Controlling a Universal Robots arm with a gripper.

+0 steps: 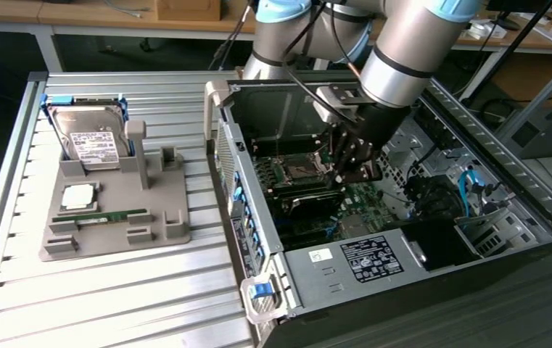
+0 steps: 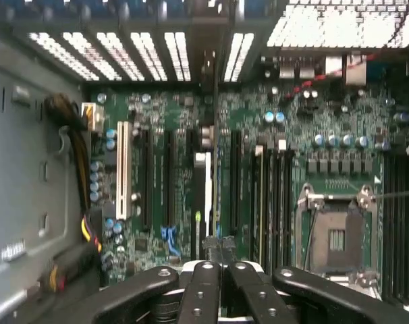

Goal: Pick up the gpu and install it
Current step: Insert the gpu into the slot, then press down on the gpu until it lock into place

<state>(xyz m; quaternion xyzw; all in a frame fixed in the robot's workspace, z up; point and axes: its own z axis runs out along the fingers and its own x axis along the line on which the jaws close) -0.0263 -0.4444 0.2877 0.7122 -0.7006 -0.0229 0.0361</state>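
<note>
- no gpu in the grip in the wrist view: the closed fingertips are empty. they hang over the motherboard (image 2: 157, 121), roughly in line with the long black expansion slots (image 2: 171, 182).
- in the exterior view the empty fingers are a small dark shape (image 1: 361, 174) under the tool, deep inside the open computer case (image 1: 373, 261).
- gripper (image 2: 214, 266): jaws drawn in close, with nothing between them.
- handling, as a judgement: light and stiff, so it should not sag in the grip. it is fragile, though. a bare circuit board dislikes twisting, and its contact edge and small parts should not be squeezed or scraped. the flat faces are smooth, so it could slip or tilt when pushed into a slot. a hold across the faces, clear of the contact edge and the metal bracket, looks right.
- beside the black slots: a white slot (image 2: 121, 169) on one side, the empty cpu socket (image 2: 335, 236) on the other.
- outside the case, on the exterior view's left: a grey parts tray (image 1: 111, 239) with a hard drive (image 1: 96, 141) standing in it and a memory stick (image 1: 101, 216) lying flat.
</note>
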